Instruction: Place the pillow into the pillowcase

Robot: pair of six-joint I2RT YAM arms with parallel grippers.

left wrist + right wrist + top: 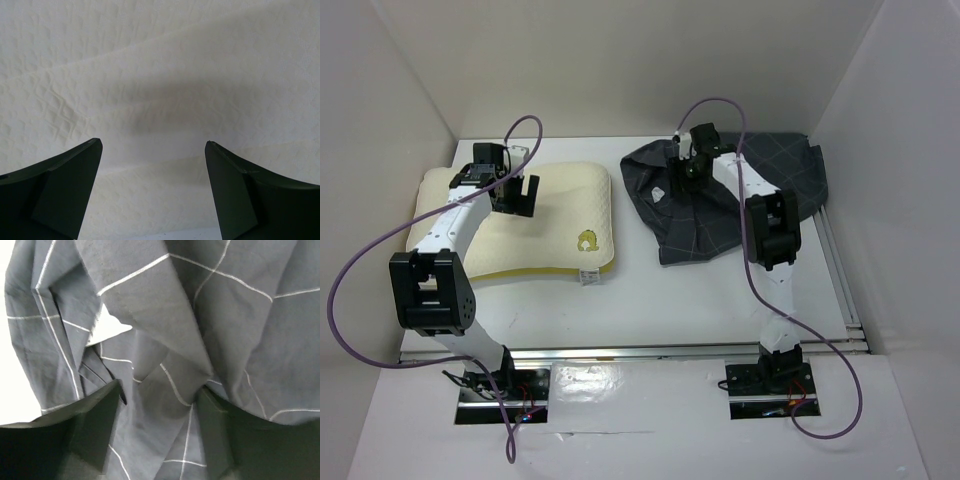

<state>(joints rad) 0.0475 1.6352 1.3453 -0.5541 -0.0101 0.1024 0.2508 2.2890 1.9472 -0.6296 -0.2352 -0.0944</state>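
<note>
Left gripper (154, 145): jaws wide, empty, over pillow (565, 215). Right gripper (160, 387): jaws apart, straddling pillowcase (700, 235) fold, unclamped.

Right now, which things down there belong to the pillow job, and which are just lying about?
Part of the job: pillow; pillowcase; left gripper, open over the pillow; right gripper, in the pillowcase folds.

Just there: purple cables; metal rail; white table.

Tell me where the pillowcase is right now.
In the top view, the pillowcase lies crumpled at the far right of the table, just right of the pillow, with the right gripper at its left end.
</note>
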